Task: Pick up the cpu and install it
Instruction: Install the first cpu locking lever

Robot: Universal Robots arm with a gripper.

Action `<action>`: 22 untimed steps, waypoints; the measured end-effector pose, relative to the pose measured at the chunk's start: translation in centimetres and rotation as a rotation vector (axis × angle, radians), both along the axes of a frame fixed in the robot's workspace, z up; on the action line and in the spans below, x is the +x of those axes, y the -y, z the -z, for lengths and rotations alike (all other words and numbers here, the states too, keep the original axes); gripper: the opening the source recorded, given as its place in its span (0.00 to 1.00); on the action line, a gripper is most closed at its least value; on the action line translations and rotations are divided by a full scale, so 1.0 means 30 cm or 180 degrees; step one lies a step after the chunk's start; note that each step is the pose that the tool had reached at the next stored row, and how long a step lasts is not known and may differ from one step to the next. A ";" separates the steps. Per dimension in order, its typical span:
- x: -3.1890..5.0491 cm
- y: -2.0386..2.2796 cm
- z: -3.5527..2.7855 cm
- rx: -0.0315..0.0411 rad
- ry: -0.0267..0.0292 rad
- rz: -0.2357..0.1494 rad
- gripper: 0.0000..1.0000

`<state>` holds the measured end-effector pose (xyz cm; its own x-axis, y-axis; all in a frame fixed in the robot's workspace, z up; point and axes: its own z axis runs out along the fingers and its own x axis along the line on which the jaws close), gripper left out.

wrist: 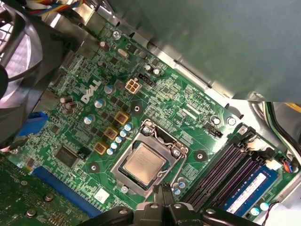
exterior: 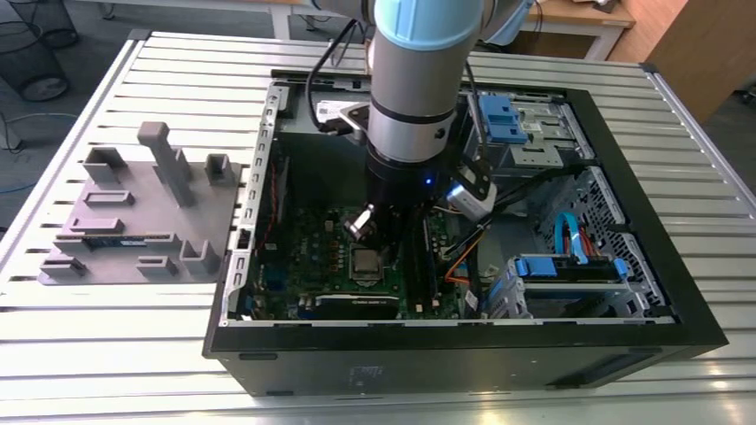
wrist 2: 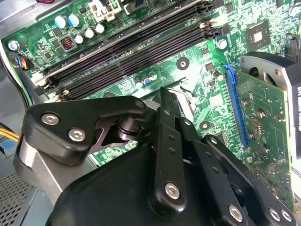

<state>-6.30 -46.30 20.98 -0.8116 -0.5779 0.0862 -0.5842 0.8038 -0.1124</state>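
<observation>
The cpu (wrist: pixel 144 164), a flat silver square, lies inside the metal socket frame (wrist: pixel 123 175) on the green motherboard (wrist: pixel 183 94); it also shows as a small grey square, the cpu (exterior: pixel 368 260), in the exterior view. My gripper (wrist: pixel 163 189) hangs just above the board beside the socket, between it and the memory slots (wrist: pixel 221 169). Its fingers are shut with nothing between them. In the second wrist view my gripper (wrist 2: pixel 167 94) points down at the board near the memory slots (wrist 2: pixel 136 52), and its black body hides the socket.
The open computer case (exterior: pixel 236 292) walls the board in on all sides. A graphics card (wrist 2: pixel 258 122) and a fan (wrist: pixel 21 56) flank the socket. Cables (exterior: pixel 461 257) and blue drive bays (exterior: pixel 502 119) lie toward the exterior view's right. A grey parts fixture (exterior: pixel 130 221) sits outside the case.
</observation>
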 end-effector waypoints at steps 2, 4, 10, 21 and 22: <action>0.001 0.001 0.005 -0.0007 0.0000 0.0009 0.11; 0.001 0.001 0.008 -0.0013 0.0001 0.0033 0.11; 0.004 0.001 0.016 -0.0021 0.0000 0.0116 0.11; 0.016 0.003 0.030 -0.0028 0.0000 0.0218 0.11; 0.017 0.003 0.031 -0.0028 0.0000 0.0224 0.11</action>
<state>-5.79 -46.39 20.05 -0.8502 -0.5185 0.0910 -0.5262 0.8419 -0.1196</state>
